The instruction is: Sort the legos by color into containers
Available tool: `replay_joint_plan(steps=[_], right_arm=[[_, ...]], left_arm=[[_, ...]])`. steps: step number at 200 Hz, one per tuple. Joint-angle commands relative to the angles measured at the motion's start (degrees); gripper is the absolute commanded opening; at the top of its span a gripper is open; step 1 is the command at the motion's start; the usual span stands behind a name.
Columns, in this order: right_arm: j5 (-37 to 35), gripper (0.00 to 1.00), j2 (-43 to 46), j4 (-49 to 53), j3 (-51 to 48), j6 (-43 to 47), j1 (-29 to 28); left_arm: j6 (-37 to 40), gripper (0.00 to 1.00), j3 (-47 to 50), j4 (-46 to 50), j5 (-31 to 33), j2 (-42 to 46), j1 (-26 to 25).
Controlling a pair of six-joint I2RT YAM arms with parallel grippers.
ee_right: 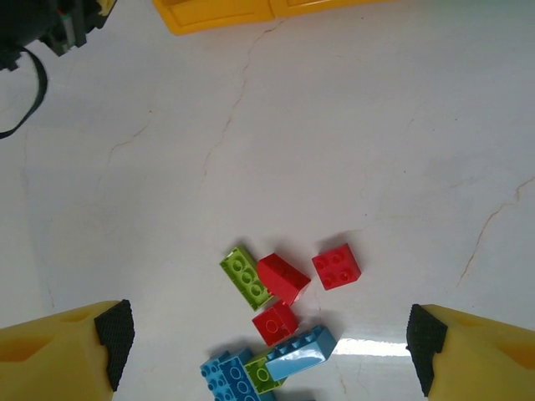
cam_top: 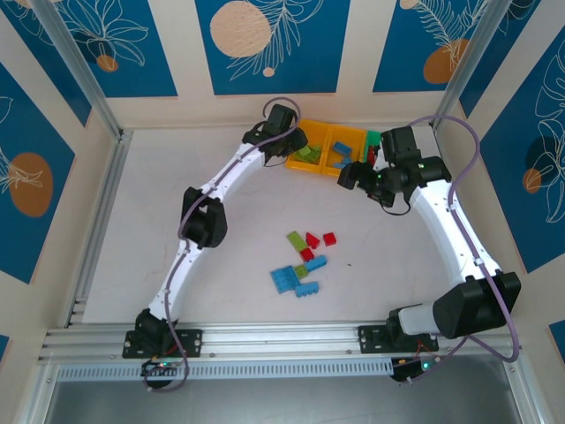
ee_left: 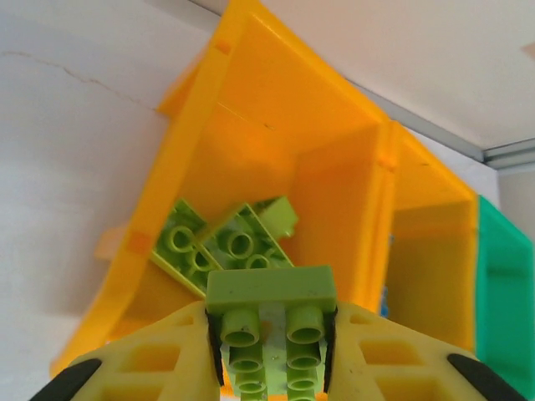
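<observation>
My left gripper [ee_left: 272, 334] is shut on a lime green brick [ee_left: 271, 292], held over the near edge of the left orange-yellow bin [ee_left: 251, 109]. Three lime green bricks [ee_left: 226, 246] lie inside that bin. From the top, the left gripper [cam_top: 284, 132] sits at the bin row [cam_top: 316, 164]; the middle bin holds blue bricks [cam_top: 341, 155]. My right gripper [ee_right: 267, 347] hangs open, high above the loose pile: a lime green brick [ee_right: 246, 276], red bricks [ee_right: 282, 278], [ee_right: 337, 266], [ee_right: 274, 322] and a light blue brick [ee_right: 301, 351]. The pile [cam_top: 305, 261] lies mid-table.
The green bin [ee_left: 506, 284] ends the row on the right, partly behind my right arm [cam_top: 397, 172] in the top view. A metal rail [cam_top: 265, 340] runs along the near edge. Walls close in the back and sides.
</observation>
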State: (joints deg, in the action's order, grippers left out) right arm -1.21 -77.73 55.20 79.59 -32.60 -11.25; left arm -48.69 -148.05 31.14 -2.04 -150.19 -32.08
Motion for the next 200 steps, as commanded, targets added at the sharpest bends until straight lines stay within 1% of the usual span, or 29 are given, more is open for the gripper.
replay_joint_plan(steps=[1,25,51,74,89,100,114,136,151,162,177,189,200], right_arm=[[-1.7,0.87,2.0,1.4,0.0,-0.4,-0.2],[-2.1,0.87,2.3,1.4,-0.7,0.0,-0.2],[-1.9,0.88,2.1,1.3,-0.7,-0.5,-0.2],[-1.3,0.88,1.8,1.1,-1.0,-0.7,-0.3],[-1.2,0.87,1.9,1.1,-2.0,-0.4,-0.5],[-1.2,0.87,1.9,1.1,-3.3,0.0,-0.6],[-1.5,0.88,1.9,0.7,-5.5,1.1,-1.1],[-2.1,0.88,1.2,0.1,-8.7,2.5,-2.7],[-2.2,0.88,-0.1,0.0,-10.3,2.7,-4.5],[-2.6,0.88,-1.3,-0.5,-11.5,2.7,-6.0],[-3.6,0.88,-3.3,-1.5,-13.0,2.9,-7.9],[-4.7,0.88,-5.3,-2.5,-14.1,3.2,-9.3],[-5.7,0.86,-7.3,-3.7,-15.0,3.6,-10.6]], left_arm=[[8.1,0.33,-3.0,-9.8,-0.8,-0.2,-0.5],[12.5,0.45,-3.0,-14.5,-0.5,-0.5,-0.5],[15.2,0.65,-3.0,-14.8,1.8,0.4,-0.4],[18.1,0.7,-2.9,-13.2,2.0,2.5,-0.5],[20.4,0.7,-2.2,-12.1,1.0,5.1,-0.6],[22.7,0.7,0.5,-12.4,-0.2,8.4,-0.6],[26.1,0.7,9.0,-16.2,-1.0,15.3,-1.0],[28.9,0.71,29.3,-26.9,-2.5,29.2,-1.1],[31.8,0.72,40.3,-30.5,-3.9,37.8,-1.2],[34.9,0.72,47.1,-31.7,-6.4,43.5,-1.2],[40.4,0.73,55.3,-32.1,-11.8,50.8,-1.2],[44.1,0.75,60.5,-30.7,-15.4,56.1,-1.2],[48.2,0.78,63.9,-27.5,-19.3,60.3,-1.2]])
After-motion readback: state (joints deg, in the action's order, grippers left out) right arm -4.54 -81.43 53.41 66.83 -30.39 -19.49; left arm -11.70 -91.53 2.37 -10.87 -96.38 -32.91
